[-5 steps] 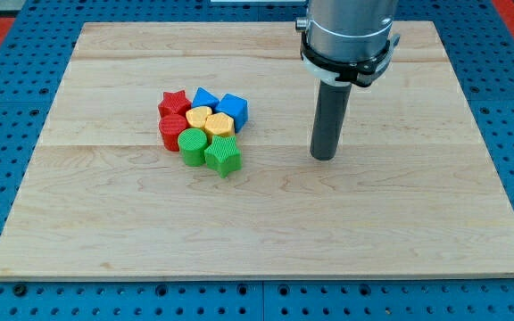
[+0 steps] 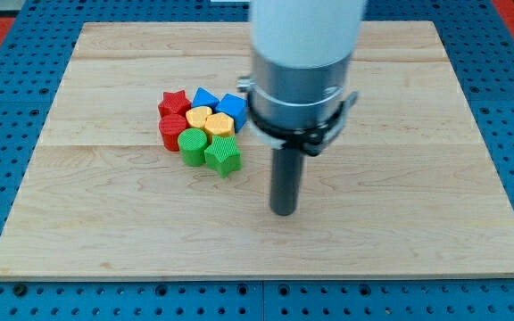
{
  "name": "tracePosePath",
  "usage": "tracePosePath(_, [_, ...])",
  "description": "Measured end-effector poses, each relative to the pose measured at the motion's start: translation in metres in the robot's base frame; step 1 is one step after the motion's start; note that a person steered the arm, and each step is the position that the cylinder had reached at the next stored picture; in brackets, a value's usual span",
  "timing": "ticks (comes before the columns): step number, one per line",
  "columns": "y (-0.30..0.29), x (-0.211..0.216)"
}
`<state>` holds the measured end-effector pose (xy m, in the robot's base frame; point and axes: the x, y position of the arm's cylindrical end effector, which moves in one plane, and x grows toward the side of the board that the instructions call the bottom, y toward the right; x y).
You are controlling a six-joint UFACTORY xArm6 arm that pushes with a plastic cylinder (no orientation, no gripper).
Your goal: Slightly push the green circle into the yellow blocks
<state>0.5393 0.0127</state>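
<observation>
One green circle (image 2: 192,144) touching yellow blocks (image 2: 209,119) | my tip (image 2: 284,212) right-below, apart | tool: none, bare rod

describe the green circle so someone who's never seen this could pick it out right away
On the wooden board, a tight cluster of blocks sits left of centre. The green circle is at the cluster's bottom edge, below the yellow blocks. Unlike the green star touching its right side, it is a plain round cylinder.
</observation>
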Motion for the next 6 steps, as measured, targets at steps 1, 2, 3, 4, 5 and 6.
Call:
tracePosePath(1, [-0.058, 0.002])
tracePosePath(2, [-0.092, -0.009])
tracePosePath(3, [-0.107, -0.037])
tracePosePath(4, [-0.107, -0.062])
tracePosePath(5, [-0.113, -0.060])
tracePosePath(6, [-0.122, -0.060])
